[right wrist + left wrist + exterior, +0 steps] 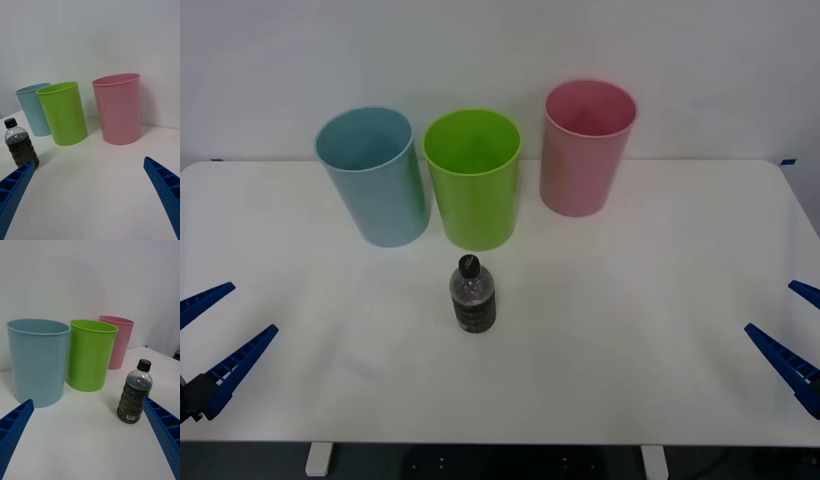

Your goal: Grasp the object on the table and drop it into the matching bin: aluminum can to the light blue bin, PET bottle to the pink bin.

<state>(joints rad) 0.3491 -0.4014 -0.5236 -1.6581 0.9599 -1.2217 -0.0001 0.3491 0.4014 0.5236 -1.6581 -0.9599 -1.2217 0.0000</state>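
Observation:
A small clear PET bottle (473, 297) (20, 144) (134, 397) with a black cap and dark label stands upright on the white table (630, 330), just in front of the lime green bin. The pink bin (586, 148) (118, 108) (120, 340) stands at the back right, the light blue bin (375, 175) (34, 108) (37, 360) at the back left. My left gripper (212, 345) (90, 442) hangs open at the table's front left. My right gripper (795, 335) (90, 198) hangs open at the front right. Both are well away from the bottle.
A lime green bin (473, 178) (62, 112) (90, 354) stands between the blue and pink bins, directly behind the bottle. A plain white wall backs the table. Bare tabletop lies to both sides of the bottle.

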